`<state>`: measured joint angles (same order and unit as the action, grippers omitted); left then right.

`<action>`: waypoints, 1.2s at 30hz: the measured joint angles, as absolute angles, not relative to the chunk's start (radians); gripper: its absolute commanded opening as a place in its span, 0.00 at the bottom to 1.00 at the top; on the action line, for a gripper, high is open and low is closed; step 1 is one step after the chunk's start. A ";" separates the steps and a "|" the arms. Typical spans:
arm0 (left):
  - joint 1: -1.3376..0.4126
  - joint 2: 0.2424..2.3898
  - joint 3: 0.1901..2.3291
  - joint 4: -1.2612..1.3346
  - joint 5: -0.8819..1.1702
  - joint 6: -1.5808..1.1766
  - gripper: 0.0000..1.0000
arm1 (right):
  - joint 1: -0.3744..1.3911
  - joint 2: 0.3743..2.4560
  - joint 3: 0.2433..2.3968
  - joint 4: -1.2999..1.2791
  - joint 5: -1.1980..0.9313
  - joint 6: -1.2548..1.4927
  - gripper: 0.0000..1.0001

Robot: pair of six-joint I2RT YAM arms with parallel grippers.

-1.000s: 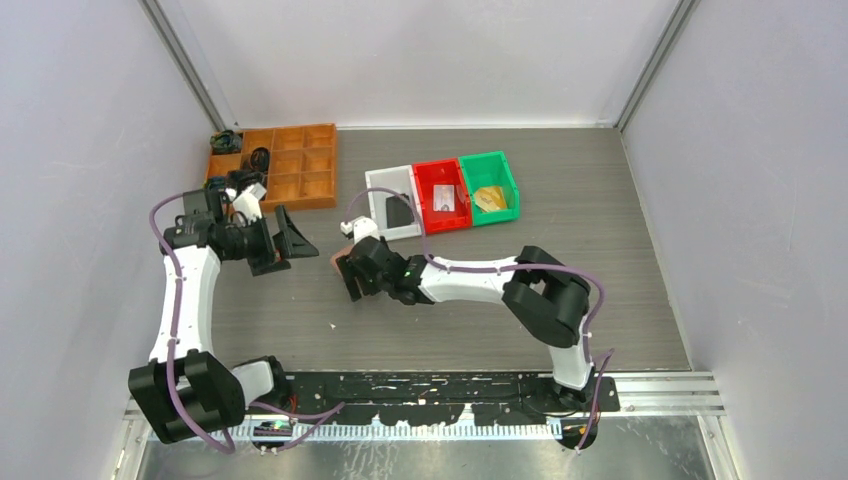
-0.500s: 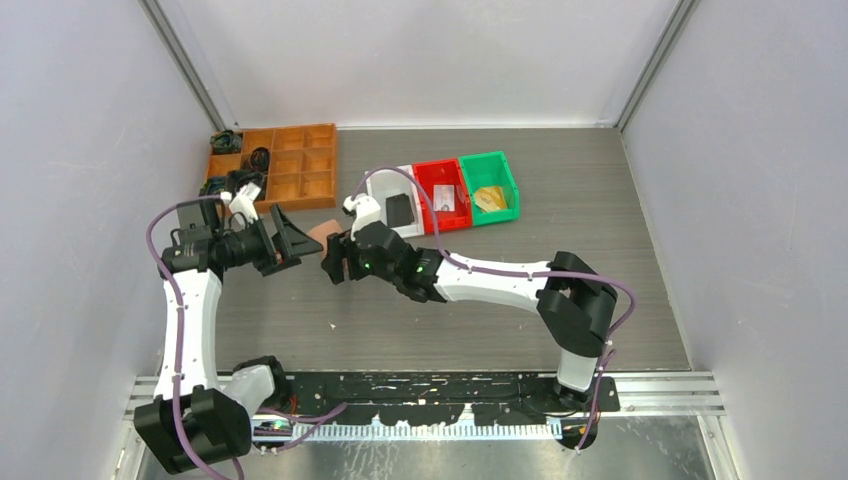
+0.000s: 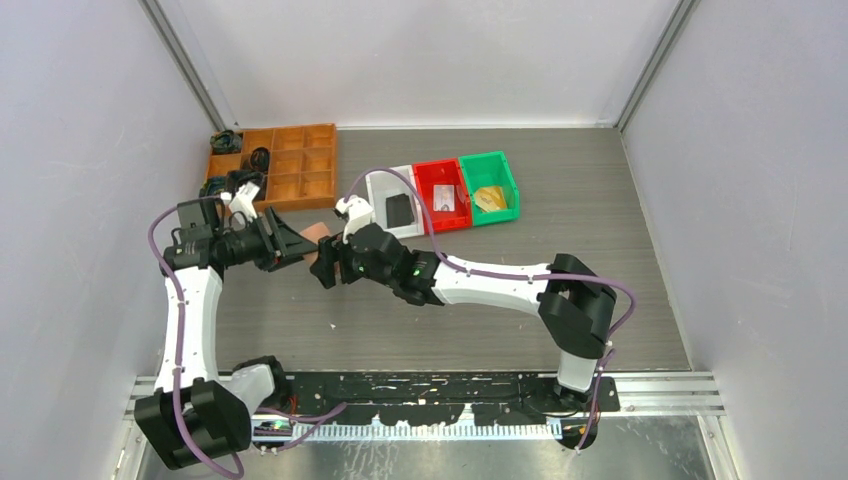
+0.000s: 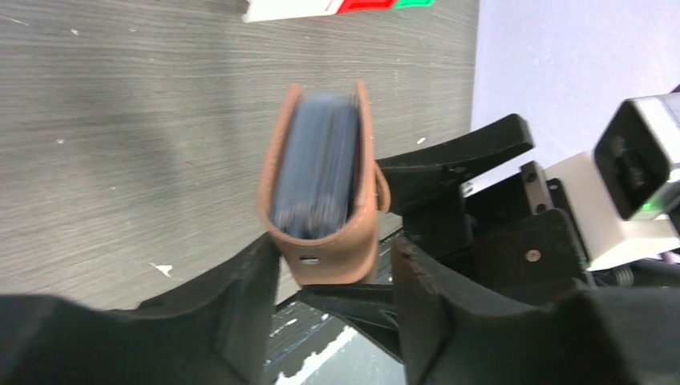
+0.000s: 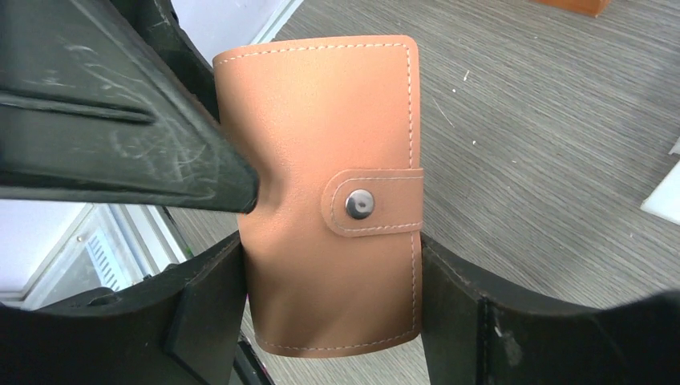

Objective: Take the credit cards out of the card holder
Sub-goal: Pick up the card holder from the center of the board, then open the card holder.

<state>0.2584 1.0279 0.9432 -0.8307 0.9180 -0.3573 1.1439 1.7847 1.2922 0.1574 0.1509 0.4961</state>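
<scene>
Jaws: my right gripper (image 5: pixel 333 301) clamps the snapped-shut salmon-pink folding card holder (image 5: pixel 321 144); left gripper (image 4: pixel 333 257) straddles it, hold unclear. Opening step: unsnap next.

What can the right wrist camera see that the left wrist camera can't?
Only the right wrist view shows the card holder's flat pinkish face, with its tab snapped shut. Only the left wrist view shows the grey pockets inside, seen edge-on and blurry, plus corners of the bins. Both show the card holder gripped by the right end effector over the grey table.
</scene>
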 measured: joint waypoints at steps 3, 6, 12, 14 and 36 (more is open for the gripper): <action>0.267 1.032 0.939 -0.820 0.907 -0.357 0.29 | 1.144 1.785 1.297 0.163 0.150 0.496 0.74; 0.270 1.035 0.939 -0.811 0.907 -0.360 0.17 | 1.143 1.785 1.300 0.165 0.148 0.497 0.86; 0.268 1.050 0.947 -0.831 0.910 -0.352 0.09 | 1.143 1.757 1.296 0.160 0.132 0.511 0.93; 0.268 1.051 0.956 -0.838 0.907 -0.340 0.09 | 1.137 1.716 1.283 0.139 0.133 0.516 0.89; 0.268 0.977 0.993 -0.841 0.854 -0.249 0.07 | 1.187 1.706 1.552 -0.284 0.303 0.528 0.64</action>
